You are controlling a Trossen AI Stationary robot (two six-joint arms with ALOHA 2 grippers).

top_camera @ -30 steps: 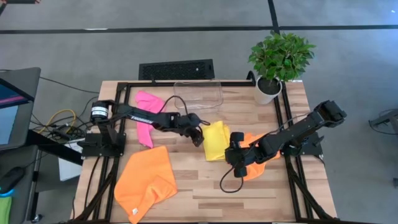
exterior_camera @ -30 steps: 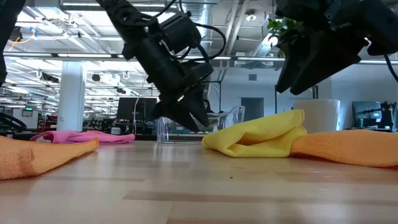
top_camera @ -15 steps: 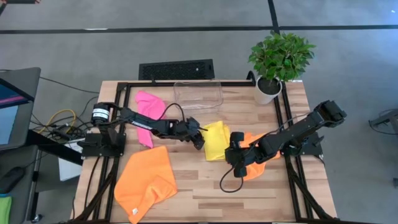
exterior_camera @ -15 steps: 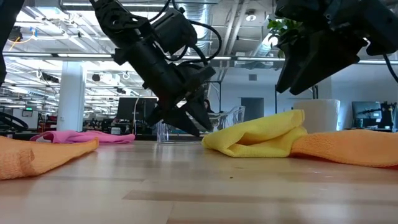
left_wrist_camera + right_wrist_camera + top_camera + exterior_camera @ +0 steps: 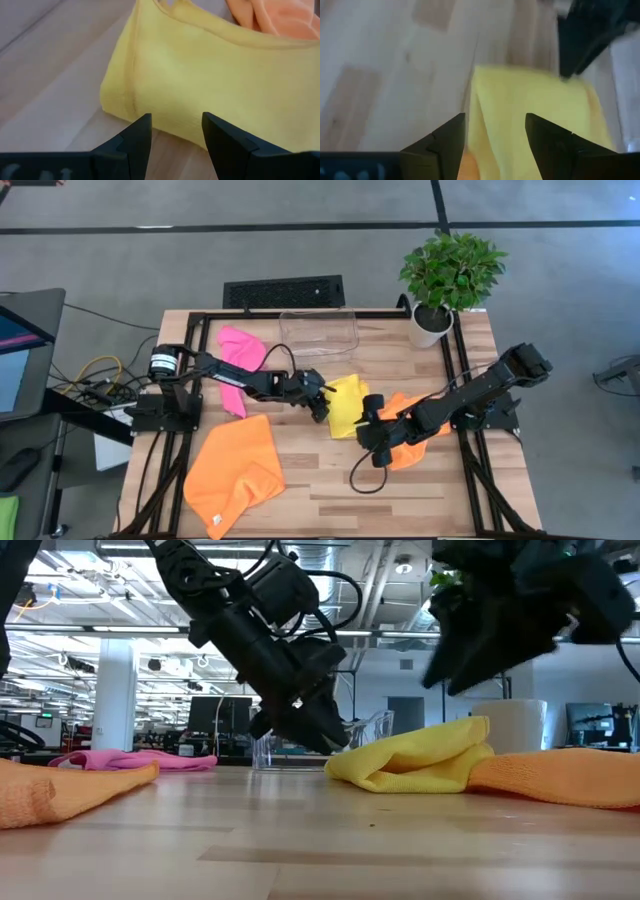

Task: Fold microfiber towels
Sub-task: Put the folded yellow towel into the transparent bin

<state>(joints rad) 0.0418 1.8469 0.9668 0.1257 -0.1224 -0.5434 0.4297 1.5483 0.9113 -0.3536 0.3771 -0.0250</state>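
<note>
A crumpled yellow towel (image 5: 348, 404) lies mid-table, its right side resting on an orange towel (image 5: 412, 448). My left gripper (image 5: 322, 408) is open and tipped down at the yellow towel's left edge (image 5: 131, 107), fingertips just short of it. My right gripper (image 5: 368, 420) hangs open above the yellow towel's near right corner (image 5: 530, 120). A second orange towel (image 5: 235, 472) lies partly folded at the near left. A pink towel (image 5: 238, 358) lies at the far left.
A clear plastic bin (image 5: 320, 330) stands at the far edge behind the yellow towel. A potted plant (image 5: 448, 280) sits at the far right corner. A keyboard (image 5: 283, 292) lies beyond the table. Bare wood shows along the near edge (image 5: 340, 500).
My left gripper has crept toward the yellow towel's left edge and tipped lower. My right gripper has edged toward the table's left, farther over the yellow towel. Both have stayed open. The towels have not moved.
</note>
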